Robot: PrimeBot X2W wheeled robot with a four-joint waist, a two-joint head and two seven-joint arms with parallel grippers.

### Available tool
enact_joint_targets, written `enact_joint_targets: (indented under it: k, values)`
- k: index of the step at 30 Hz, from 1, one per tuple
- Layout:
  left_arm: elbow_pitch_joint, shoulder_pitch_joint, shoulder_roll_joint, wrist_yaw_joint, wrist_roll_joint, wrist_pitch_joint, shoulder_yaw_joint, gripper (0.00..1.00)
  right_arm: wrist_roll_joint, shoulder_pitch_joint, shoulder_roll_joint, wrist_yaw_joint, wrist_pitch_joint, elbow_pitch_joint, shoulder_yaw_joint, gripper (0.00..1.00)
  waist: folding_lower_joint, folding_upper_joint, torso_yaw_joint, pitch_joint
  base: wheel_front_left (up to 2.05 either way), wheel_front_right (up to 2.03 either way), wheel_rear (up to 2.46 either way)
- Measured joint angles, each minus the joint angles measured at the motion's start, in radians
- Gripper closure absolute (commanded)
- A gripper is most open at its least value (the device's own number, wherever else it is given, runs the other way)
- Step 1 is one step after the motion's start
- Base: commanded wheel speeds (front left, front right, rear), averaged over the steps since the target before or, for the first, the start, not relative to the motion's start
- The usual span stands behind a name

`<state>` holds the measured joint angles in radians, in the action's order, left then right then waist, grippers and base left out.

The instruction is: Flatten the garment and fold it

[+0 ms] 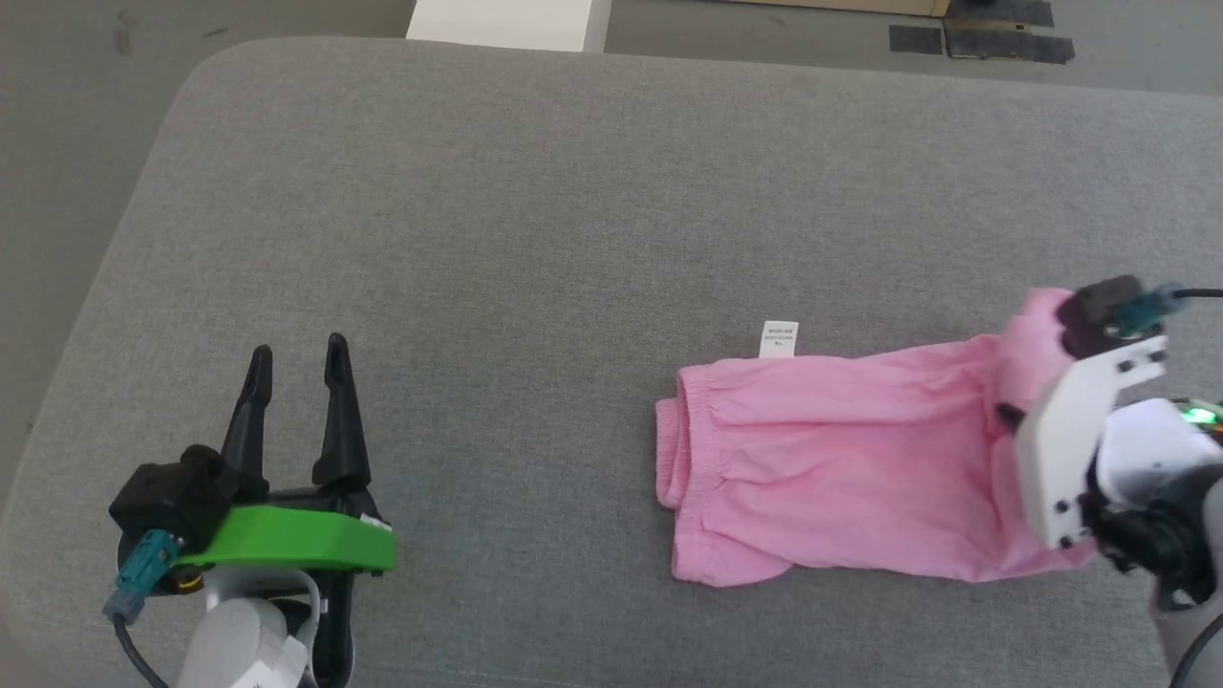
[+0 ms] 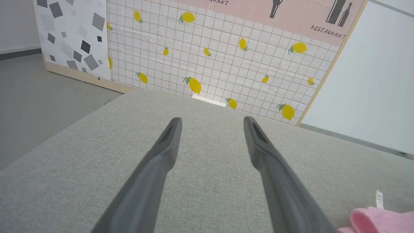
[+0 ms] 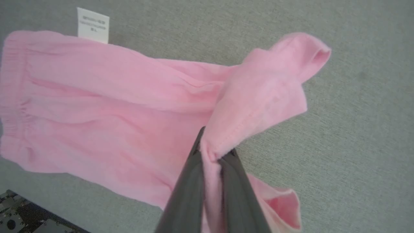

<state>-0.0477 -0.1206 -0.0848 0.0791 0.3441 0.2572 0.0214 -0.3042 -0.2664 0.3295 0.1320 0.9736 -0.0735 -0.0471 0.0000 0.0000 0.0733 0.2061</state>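
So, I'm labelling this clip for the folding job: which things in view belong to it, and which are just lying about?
Part of the job: pink pants, with white tag; right gripper, jaws shut on a leg end; left gripper, jaws open; grey padded surface.
Lying about: lemon-print panel; white block; dark tape patches on the floor.
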Motion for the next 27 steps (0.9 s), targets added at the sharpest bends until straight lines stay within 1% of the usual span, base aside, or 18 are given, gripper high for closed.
enact_joint_targets:
  k: [4, 8, 10, 13, 19, 23, 24, 25, 27]
  values:
    - [-0.001, 0.002, 0.002, 0.0, 0.0, 0.0, 0.0, 0.0, -0.032, 0.005, -0.019, 0.0, 0.031, -0.063, -0.086, 1.0, -0.0001, 0.0, 0.003, 0.002, 0.0, 0.0, 0.0]
    - [-0.007, 0.002, 0.004, 0.0, -0.001, 0.0, -0.003, 0.0, -0.049, 0.0, -0.075, 0.0, 0.015, -0.051, -0.16, 1.0, 0.0, 0.0, 0.007, 0.008, 0.0, 0.0, 0.0]
    - [-0.011, 0.002, 0.005, 0.0, -0.001, 0.0, -0.004, 0.0, -0.055, -0.007, -0.12, 0.0, -0.009, -0.02, -0.189, 1.0, 0.0, 0.0, 0.011, 0.009, 0.0, 0.0, 0.0]
    - [-0.014, 0.002, 0.007, 0.0, -0.001, 0.0, -0.008, 0.0, -0.055, -0.028, -0.168, 0.0, -0.038, 0.04, -0.233, 1.0, 0.0, 0.0, 0.018, 0.012, 0.0, 0.0, 0.0]
    - [-0.022, 0.002, 0.011, 0.005, -0.001, 0.0, -0.012, 0.0, -0.044, -0.072, -0.214, 0.0, -0.118, 0.16, -0.295, 1.0, 0.0, 0.0, 0.033, 0.018, 0.0, 0.0, 0.0]
    - [-0.026, 0.001, 0.012, 0.008, -0.001, 0.0, -0.015, 0.0, -0.028, -0.091, -0.223, 0.0, -0.17, 0.225, -0.322, 1.0, 0.0, 0.0, 0.043, 0.025, 0.0, 0.0, 0.0]
    - [-0.028, 0.001, 0.012, 0.008, -0.001, 0.0, -0.016, 0.0, -0.022, -0.096, -0.223, 0.0, -0.187, 0.236, -0.327, 0.53, 0.0, 0.0, 0.045, 0.026, 0.0, 0.0, 0.0]
    - [-0.03, 0.001, 0.012, 0.008, -0.001, 0.0, -0.016, 0.0, -0.022, -0.101, -0.225, 0.0, -0.201, 0.242, -0.331, 0.0, 0.0, 0.0, 0.046, 0.027, 0.0, 0.0, 0.0]
    - [-0.033, 0.001, 0.012, 0.008, -0.001, 0.0, -0.015, 0.0, -0.022, -0.113, -0.229, 0.0, -0.225, 0.245, -0.346, 0.0, 0.0, 0.0, 0.046, 0.025, 0.0, 0.0, 0.0]
